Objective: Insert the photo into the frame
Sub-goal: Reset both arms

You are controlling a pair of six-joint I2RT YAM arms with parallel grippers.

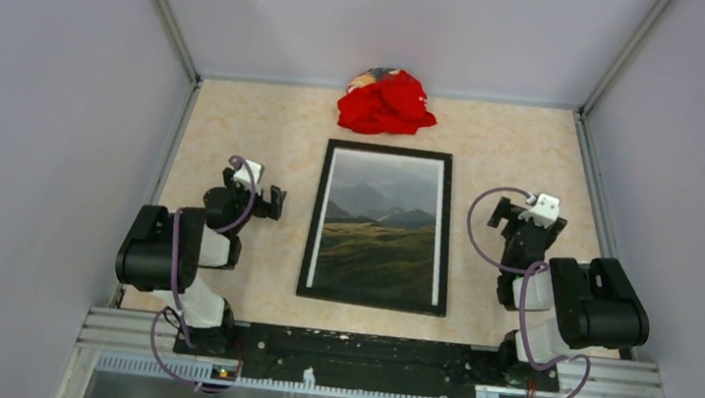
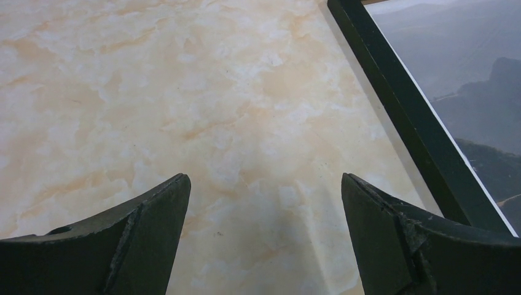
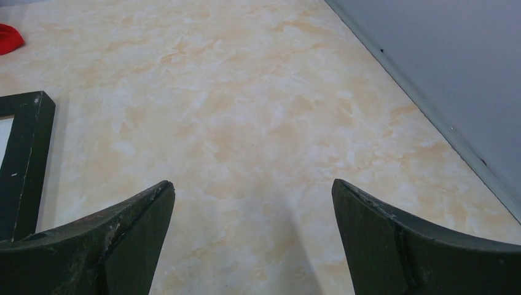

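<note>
– Frame (image 1: pixel 372 302) flat in the middle of the table (image 1: pixel 512 147), black face up, long sides running from the near edge toward the far edge, one short side close to the near edge.

– And the photo (image 1: pixel 382 227) sits inside it: dark mountains and grey sky toward the far end, green-brown hills toward the near end, a white margin showing down each long side.

– Next in size, a crumpled red cloth (image 1: pixel 386 102) at the middle of the far edge, just beyond the frame's far short side and apart from it.

– Now the left gripper (image 2: pixel 264 178): it hangs over bare table between the frame's left long side and the left edge, fingers spread wide, nothing between them. The frame's black border runs past its right finger in the wrist view.

– Right gripper (image 3: pixel 252 184), same story on the other side, between the frame and the right edge: jaws gaping, holding nothing, only marbled table below. A corner of the frame peeks in at the left of its wrist view.
</note>
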